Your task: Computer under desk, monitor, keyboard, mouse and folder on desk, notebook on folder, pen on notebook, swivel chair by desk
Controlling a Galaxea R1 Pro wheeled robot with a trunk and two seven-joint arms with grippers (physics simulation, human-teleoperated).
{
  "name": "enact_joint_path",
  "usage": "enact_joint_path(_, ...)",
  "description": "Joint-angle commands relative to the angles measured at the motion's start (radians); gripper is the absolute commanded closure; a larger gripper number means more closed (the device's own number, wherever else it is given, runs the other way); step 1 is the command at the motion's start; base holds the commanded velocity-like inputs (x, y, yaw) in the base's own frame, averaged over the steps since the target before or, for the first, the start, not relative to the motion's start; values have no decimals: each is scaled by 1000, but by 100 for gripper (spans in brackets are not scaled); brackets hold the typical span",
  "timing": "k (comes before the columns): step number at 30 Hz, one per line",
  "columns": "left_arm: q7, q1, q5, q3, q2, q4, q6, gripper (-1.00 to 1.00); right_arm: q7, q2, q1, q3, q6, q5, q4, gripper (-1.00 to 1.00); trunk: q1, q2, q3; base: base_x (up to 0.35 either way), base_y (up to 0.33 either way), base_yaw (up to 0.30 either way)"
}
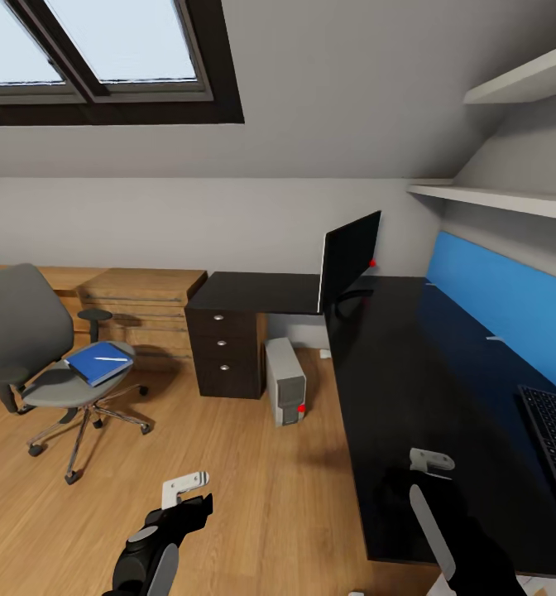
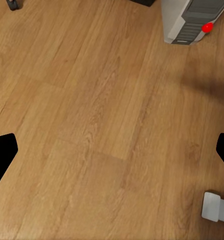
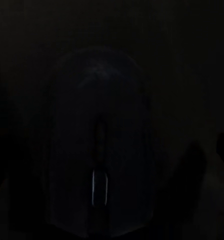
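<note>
Mouse (image 3: 99,150) lengthwise along right wrist view; left fingers (image 2: 2,152) spread; right fingers' state unclear

Overall light: you get even, soft daylight in the head view, with the skylight (image 1: 104,50) as the bright pale source.
Shadows: soft dark patches lie on the floor (image 1: 253,497) beside the computer (image 1: 285,382) and under the swivel chair (image 1: 38,356).
Tabletop (image 1: 410,389): glossy black, faintly mirroring the blue wall panel (image 1: 501,298).
Left wrist view: bright, sharp wood grain.
Right wrist view: nearly black; your mouse (image 3: 99,145) barely shows as a faint outline.
</note>
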Motion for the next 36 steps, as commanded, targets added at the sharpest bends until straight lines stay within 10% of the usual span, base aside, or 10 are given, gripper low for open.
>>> enact_joint_path(1, 9, -1, 11, -1, 0, -1, 3, -100, -8, 0, 0, 1, 4, -7, 4, -100, 0, -1, -1, 0, 0, 0)
enact_joint_path(10, 9, -1, 11, -1, 0, -1, 3, -100, -4, 0, -1, 1, -14, -7, 25, -100, 0, -1, -1, 0, 0, 0)
enact_joint_path(11, 9, -1, 11, -1, 0, -1, 3, -100, -4, -1, -1, 1, -14, -7, 27, 100, 0, -1, -1, 0, 0, 0)
enact_joint_path(36, 10, -1, 10, -2, 0, -5, 3, -100, -4, 1, -1, 7, -16, -7, -24, 100, 0, -1, -1, 0, 0, 0)
